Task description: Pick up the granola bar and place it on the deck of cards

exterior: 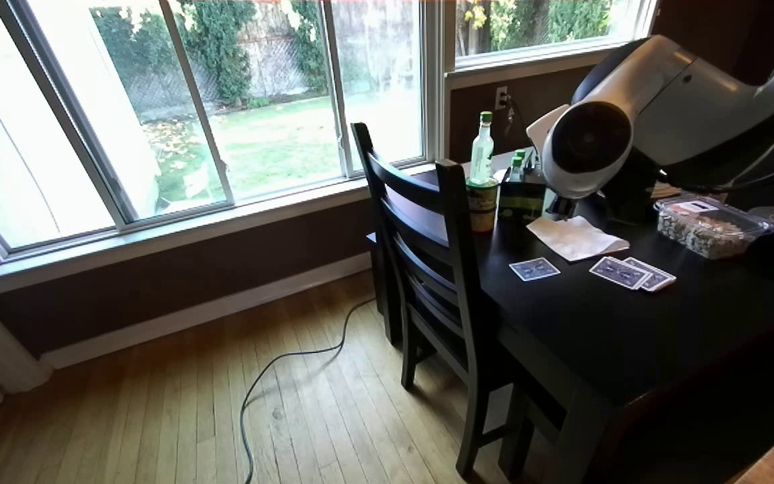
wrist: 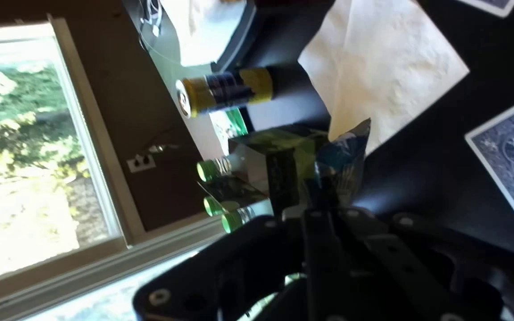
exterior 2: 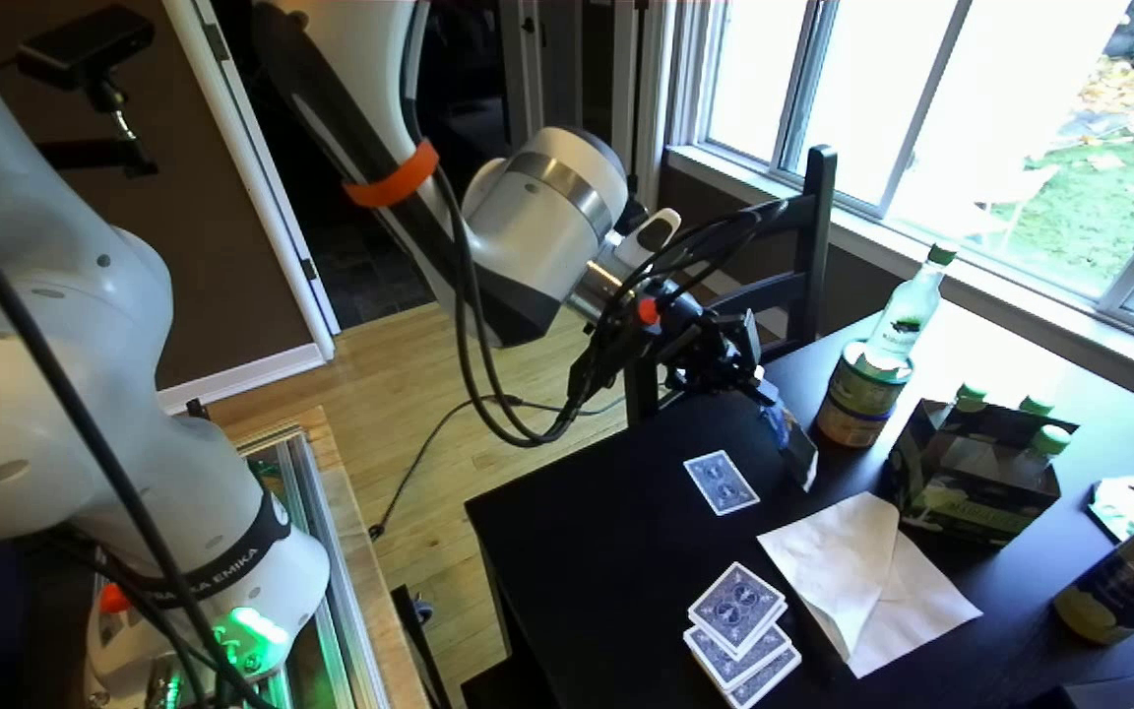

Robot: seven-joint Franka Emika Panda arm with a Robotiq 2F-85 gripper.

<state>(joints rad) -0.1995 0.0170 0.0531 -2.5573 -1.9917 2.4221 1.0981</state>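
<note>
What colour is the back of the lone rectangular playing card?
Blue and white, with a white border; the card shows best in the wrist view.

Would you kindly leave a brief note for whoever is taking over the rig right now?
Gripper: shut on one end of the granola bar, whose free end slants down; whether it clears the table is hard to tell.
Deck of cards: loosely spread on the table beside the white paper; a single card lies apart.
Done: granola bar grasped.
To do: bring it over the deck, lower, release.
</note>
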